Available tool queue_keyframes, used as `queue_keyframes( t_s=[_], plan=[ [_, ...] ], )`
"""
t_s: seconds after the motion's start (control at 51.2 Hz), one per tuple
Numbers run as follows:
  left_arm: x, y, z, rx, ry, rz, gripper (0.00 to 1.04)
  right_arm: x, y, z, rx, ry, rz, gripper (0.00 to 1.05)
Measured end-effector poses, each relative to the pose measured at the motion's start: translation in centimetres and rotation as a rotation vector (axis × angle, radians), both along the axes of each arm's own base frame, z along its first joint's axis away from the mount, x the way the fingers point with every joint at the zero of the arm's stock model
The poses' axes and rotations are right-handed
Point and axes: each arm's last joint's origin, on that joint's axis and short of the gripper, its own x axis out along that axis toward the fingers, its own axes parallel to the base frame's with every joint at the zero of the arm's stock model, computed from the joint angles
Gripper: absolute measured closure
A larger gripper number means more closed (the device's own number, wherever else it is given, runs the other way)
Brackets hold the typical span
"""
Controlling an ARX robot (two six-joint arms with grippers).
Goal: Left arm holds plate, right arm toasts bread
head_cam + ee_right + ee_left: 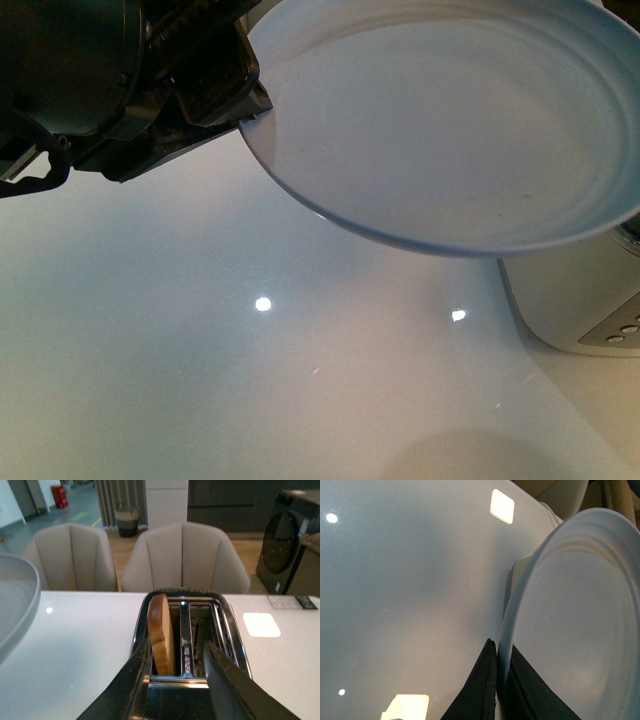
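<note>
While the left gripper [500, 680] pinches the plate [450, 130] by its rim, the right gripper [175, 677] hangs spread over the toaster [227, 630], with the bread [161, 630] upright in its slot, faces toward the jaws.

Table [180, 390] under me: glossy white top, ceiling lights showing as bright spots on it. White toaster [575, 300] with a chrome slotted top stands on it at my right. Small printed label [291, 602] lies flat near the table's edge.
</note>
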Motion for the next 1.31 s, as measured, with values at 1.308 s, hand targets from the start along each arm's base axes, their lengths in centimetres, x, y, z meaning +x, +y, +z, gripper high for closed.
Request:
queue_keyframes(
  t_s=[1.308],
  plan=[
    [0.0, 0.0, 0.0, 0.000, 0.000, 0.001, 1.02, -4.8, 0.0, 0.6, -0.010, -0.011, -0.002, 1.03]
  ],
)
